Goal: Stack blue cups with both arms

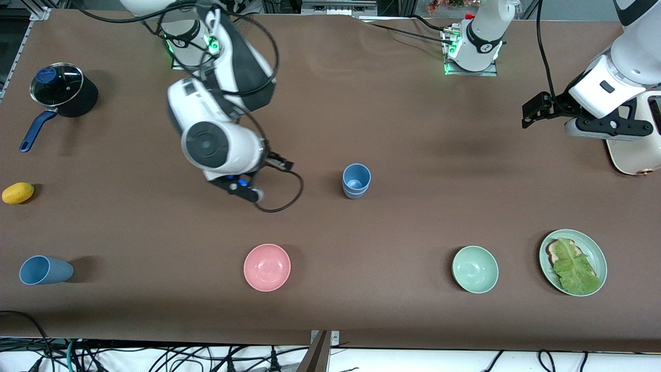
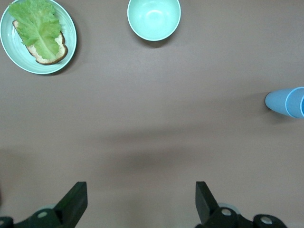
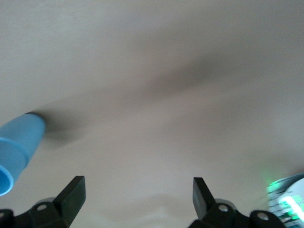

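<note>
Two blue cups [image 1: 356, 181] stand nested and upright in the middle of the table; they also show in the left wrist view [image 2: 287, 101] and the right wrist view [image 3: 16, 142]. A third blue cup [image 1: 45, 270] lies on its side near the front edge at the right arm's end. My right gripper [image 1: 241, 188] [image 3: 137, 197] is open and empty, over bare table beside the nested cups, toward the right arm's end. My left gripper [image 1: 609, 128] [image 2: 141, 202] is open and empty, high over the left arm's end of the table.
A pink bowl [image 1: 267, 267], a pale green bowl [image 1: 475, 269] [image 2: 154, 18] and a green plate [image 1: 595, 253] [image 2: 70, 33] with bread and lettuce lie along the front. A lidded pan [image 1: 58, 89] and a lemon [image 1: 18, 192] sit at the right arm's end. A cream appliance [image 1: 634, 150] stands under the left arm.
</note>
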Robot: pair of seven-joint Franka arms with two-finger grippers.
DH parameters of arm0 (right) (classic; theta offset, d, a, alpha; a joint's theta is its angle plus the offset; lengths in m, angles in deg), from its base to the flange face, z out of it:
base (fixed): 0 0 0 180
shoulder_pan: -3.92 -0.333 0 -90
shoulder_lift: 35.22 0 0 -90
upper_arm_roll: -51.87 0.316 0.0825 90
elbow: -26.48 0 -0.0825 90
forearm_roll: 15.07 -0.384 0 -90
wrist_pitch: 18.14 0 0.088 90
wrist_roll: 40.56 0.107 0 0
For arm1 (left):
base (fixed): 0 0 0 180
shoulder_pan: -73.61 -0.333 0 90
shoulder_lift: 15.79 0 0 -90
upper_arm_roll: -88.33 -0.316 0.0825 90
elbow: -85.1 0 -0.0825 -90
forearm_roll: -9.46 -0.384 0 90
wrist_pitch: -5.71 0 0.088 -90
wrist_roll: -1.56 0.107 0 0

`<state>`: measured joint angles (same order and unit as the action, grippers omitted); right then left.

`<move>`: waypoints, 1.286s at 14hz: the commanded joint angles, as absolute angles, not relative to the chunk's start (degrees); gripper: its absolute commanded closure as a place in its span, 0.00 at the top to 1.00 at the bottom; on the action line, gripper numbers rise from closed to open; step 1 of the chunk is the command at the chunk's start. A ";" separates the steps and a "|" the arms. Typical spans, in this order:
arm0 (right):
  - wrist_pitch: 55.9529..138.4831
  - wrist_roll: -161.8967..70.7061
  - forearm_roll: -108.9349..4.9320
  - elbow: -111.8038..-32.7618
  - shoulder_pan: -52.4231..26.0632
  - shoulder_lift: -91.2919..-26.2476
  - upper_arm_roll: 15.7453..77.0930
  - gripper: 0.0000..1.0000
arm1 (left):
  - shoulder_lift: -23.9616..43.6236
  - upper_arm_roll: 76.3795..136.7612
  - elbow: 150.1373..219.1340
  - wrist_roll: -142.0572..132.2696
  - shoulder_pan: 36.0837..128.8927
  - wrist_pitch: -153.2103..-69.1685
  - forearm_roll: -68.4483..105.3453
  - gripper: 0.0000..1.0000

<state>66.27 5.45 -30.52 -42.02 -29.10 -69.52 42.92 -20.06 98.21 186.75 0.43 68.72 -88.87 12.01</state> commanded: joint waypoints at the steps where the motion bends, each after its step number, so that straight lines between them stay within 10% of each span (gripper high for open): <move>1: 63.96 -2.66 -29.83 -45.59 -29.39 -65.47 38.44 1.00 | -19.39 98.88 185.03 0.94 68.08 -87.63 11.39 1.00; 6: 63.42 -9.18 -27.91 -47.26 -27.65 -63.88 35.25 1.00 | -19.39 98.88 185.12 0.94 68.16 -87.63 11.39 1.00; 11: 70.35 -24.45 -15.98 -62.17 -11.04 -52.04 47.29 1.00 | -19.39 98.88 185.03 0.94 68.08 -87.63 11.65 1.00; 18: 69.23 -45.04 -12.78 -66.51 -1.28 -41.65 48.70 1.00 | -19.39 98.88 185.03 0.94 68.08 -87.63 11.65 1.00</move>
<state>68.50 -42.31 -13.81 -63.22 -4.09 -46.23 46.96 -19.99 98.27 186.68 0.43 68.71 -88.80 12.01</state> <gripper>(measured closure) 0.000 0.000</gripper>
